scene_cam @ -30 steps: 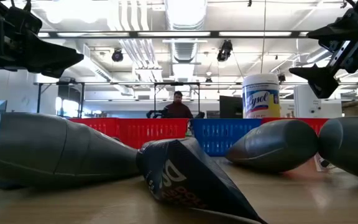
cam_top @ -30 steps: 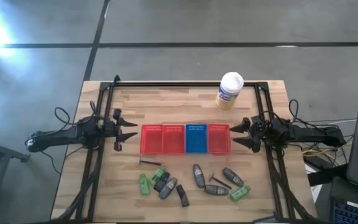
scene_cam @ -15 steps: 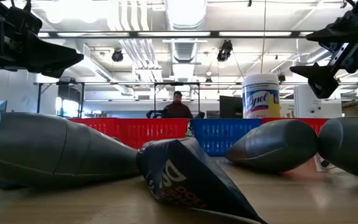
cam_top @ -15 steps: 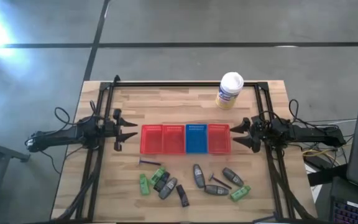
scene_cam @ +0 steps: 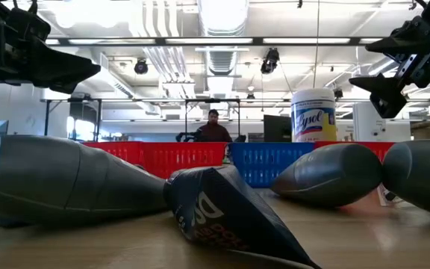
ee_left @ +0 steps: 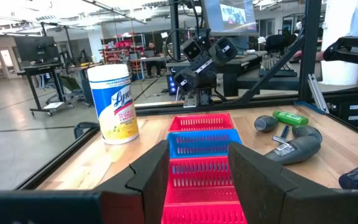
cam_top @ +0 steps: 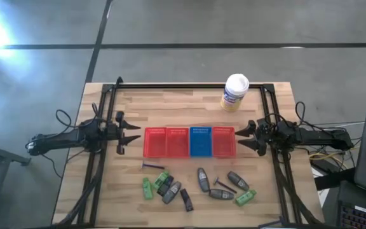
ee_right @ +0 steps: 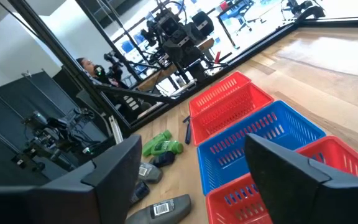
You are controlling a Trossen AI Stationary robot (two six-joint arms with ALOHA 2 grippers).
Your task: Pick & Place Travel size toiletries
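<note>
Toiletries [cam_top: 196, 186] scattered on near half of table [cam_top: 183, 108], none in baskets [cam_top: 190, 141] yet. Left tool [cam_top: 127, 135] released, empty, at left end of basket row. Right tool [cam_top: 246, 135] released, empty, at right end. Advice: take outlying piece first, descend straight, grip across narrow width, avoid nudging neighbours.

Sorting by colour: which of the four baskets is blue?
The blue basket, third from the left arm's side; the other three baskets are red.

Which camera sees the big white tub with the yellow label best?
The left wrist view: the tub stands close and whole, label readable. The high view shows mostly its lid, the low view only its top, the right wrist view nothing.
</note>
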